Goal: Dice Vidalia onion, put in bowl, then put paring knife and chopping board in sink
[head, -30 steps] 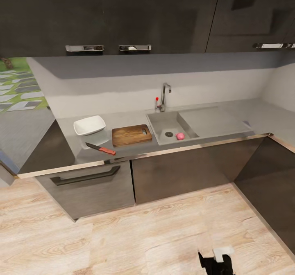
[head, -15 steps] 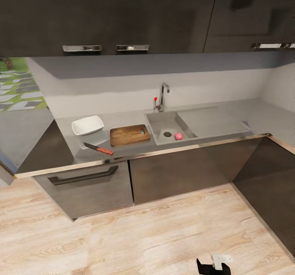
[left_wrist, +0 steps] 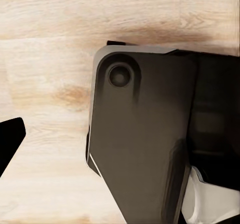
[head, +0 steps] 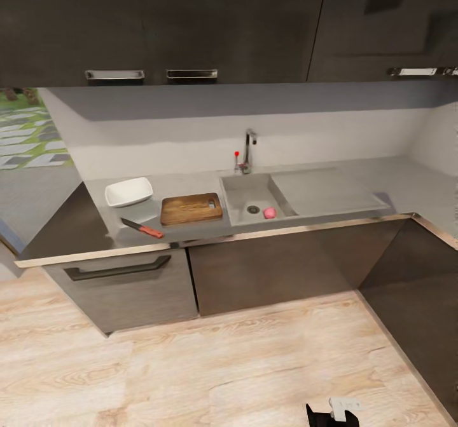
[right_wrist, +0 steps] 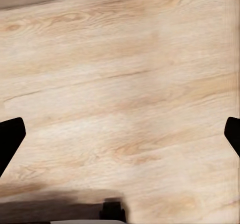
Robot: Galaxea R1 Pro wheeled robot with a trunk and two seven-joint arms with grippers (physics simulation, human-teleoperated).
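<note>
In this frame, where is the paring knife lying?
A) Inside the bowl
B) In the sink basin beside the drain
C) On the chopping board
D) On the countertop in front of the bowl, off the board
D: in the head view the paring knife lies flat on the countertop, nearer the front edge than the bowl and to the left of the chopping board, not on it.

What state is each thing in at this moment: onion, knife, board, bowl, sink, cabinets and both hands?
Vidalia onion: whole, lying in the basin beside the drain.
sink: tap not running.
chopping board: flat on the countertop, bare.
paring knife: lying flat in front of the bowl, untouched.
bowl: upright, empty.
cabinet doors: closed.
right hand: open, empty, over the floor.
left hand: unclear.
</note>
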